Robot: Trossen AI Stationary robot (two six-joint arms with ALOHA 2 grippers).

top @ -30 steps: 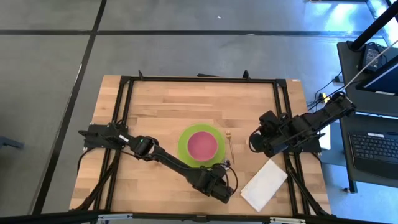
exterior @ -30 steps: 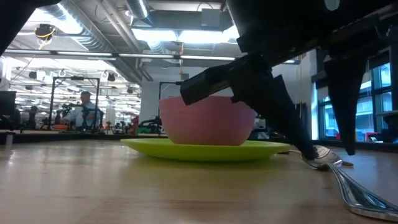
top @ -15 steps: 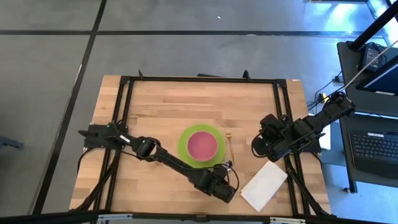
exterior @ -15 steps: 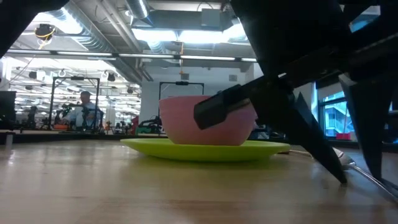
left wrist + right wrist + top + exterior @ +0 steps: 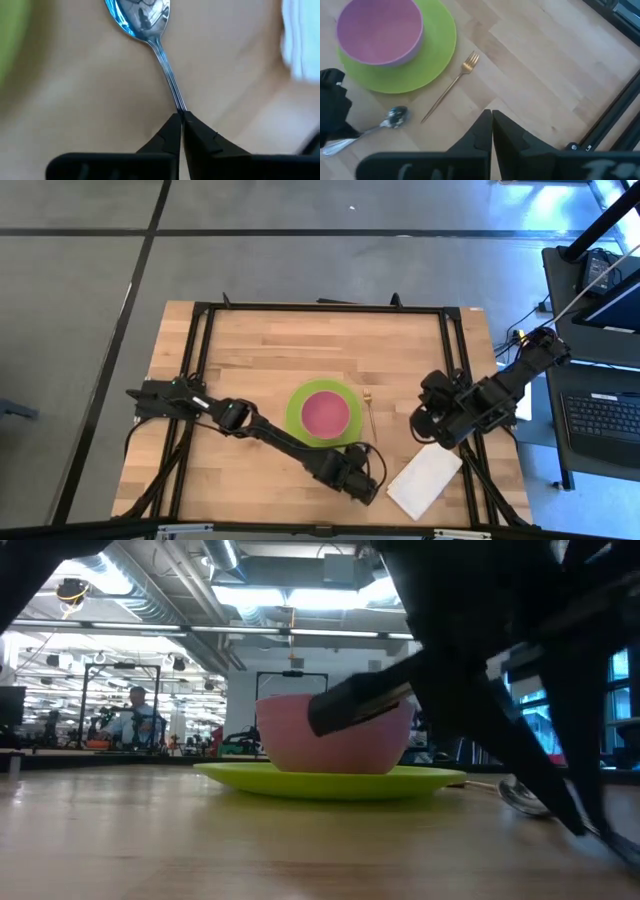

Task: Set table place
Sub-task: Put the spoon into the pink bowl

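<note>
1 plate [image 5: 297, 420], 1 bowl [image 5: 324, 413] (pink), 1 fork [image 5: 451, 86], 1 spoon [image 5: 150, 30], 1 napkin [image 5: 425, 476]

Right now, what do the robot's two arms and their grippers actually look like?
Both arms are dark, nearly black, built from chunky jointed segments with thin black cables looping alongside them. The left gripper ends in two slim, matte black fingers tapering to pointed tips, on a broad black crossbar. The right gripper looks the same: two wedge-shaped black fingers on a black bar. Faint white markings show on its bar.
</note>
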